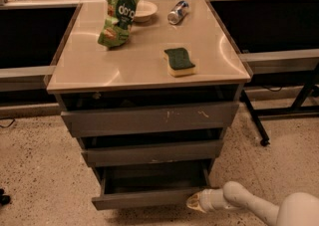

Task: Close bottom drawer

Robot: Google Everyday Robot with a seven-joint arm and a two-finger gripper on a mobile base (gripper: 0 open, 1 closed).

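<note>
The bottom drawer [144, 197] is a shallow dark-grey drawer with a plain flat front. It stands pulled out from the cabinet, its inside showing. My gripper [195, 201] is on a white arm that comes in from the lower right. Its tip sits low at the right end of the drawer's front, touching or nearly touching it. Above are the mid-width front [152, 152] and the widest front [149, 118] with pale scratch marks, both slightly out.
On the cabinet top [89, 68] lie a green chip bag [118, 14], a white bowl [143, 10], a can [178, 12] and a green-yellow sponge [179, 61]. Dark tables flank the cabinet. A black table leg [254, 120] stands on the speckled floor at right.
</note>
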